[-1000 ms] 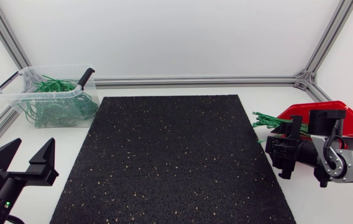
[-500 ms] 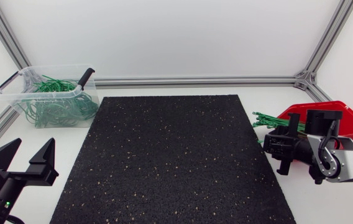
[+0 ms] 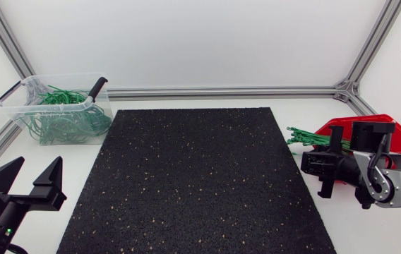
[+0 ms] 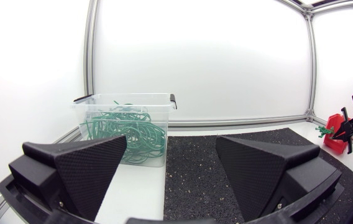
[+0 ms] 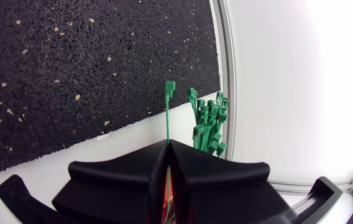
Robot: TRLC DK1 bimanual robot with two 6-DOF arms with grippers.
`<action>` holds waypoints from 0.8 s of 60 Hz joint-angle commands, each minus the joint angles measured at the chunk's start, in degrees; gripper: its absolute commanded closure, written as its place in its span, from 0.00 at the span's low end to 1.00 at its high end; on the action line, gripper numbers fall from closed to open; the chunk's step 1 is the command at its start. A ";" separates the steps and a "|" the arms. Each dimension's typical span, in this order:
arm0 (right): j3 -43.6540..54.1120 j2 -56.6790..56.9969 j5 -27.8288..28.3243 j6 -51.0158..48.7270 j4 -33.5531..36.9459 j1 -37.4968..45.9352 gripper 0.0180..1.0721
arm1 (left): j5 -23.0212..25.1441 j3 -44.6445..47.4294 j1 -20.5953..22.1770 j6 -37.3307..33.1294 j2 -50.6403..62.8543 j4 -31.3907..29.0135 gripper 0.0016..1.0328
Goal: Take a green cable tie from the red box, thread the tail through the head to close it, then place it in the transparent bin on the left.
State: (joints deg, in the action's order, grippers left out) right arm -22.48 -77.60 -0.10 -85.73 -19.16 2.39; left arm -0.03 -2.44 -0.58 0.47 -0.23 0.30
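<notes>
The red box [image 3: 400,133] lies at the table's right, with a bundle of green cable ties [image 3: 309,139] sticking out of it toward the mat. My right gripper [image 3: 323,166] is at the bundle, shut on a single green cable tie [image 5: 167,118]. That tie rises straight from between the fingers, its head free ahead of them, and the other ties [image 5: 206,121] lie just beside it. The transparent bin [image 3: 54,106] at the far left holds several looped green ties. Near the front left corner, my left gripper [image 3: 28,180] stands open and empty, well short of the bin [image 4: 127,124].
A black speckled mat [image 3: 193,176] covers the middle of the table. Aluminium frame rails run along the back and sides. White tabletop shows between the mat and each container. From the left wrist view the red box [image 4: 335,134] appears far off across the mat.
My right gripper has closed from wide open to shut, pinching one green tie at the bundle, and shifted a little. The left arm has not moved.
</notes>
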 commanded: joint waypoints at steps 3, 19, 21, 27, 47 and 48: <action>-0.81 4.57 -0.08 0.48 5.53 -0.64 0.94 | 0.30 2.35 0.23 1.46 -0.30 -1.26 0.03; -13.64 15.55 6.78 11.91 31.11 -0.81 0.94 | 0.30 2.35 0.40 1.46 -0.39 -1.17 0.03; -15.75 16.34 8.27 13.75 33.84 -0.72 0.94 | 0.30 2.35 0.40 1.46 -0.39 -1.17 0.03; -21.64 17.84 12.32 17.09 41.31 0.33 0.94 | 0.30 2.35 0.58 1.46 -0.39 -1.17 0.03; -40.63 14.23 26.90 25.62 68.11 1.74 0.94 | -0.06 2.26 0.05 1.20 0.23 -1.79 0.03; -41.42 13.71 27.34 26.14 69.17 1.65 0.94 | -0.06 2.26 0.05 1.11 0.23 -1.79 0.03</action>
State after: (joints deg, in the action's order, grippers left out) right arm -60.16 -61.80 25.45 -62.65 45.89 3.86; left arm -0.10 -2.44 -0.58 0.47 -0.23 0.10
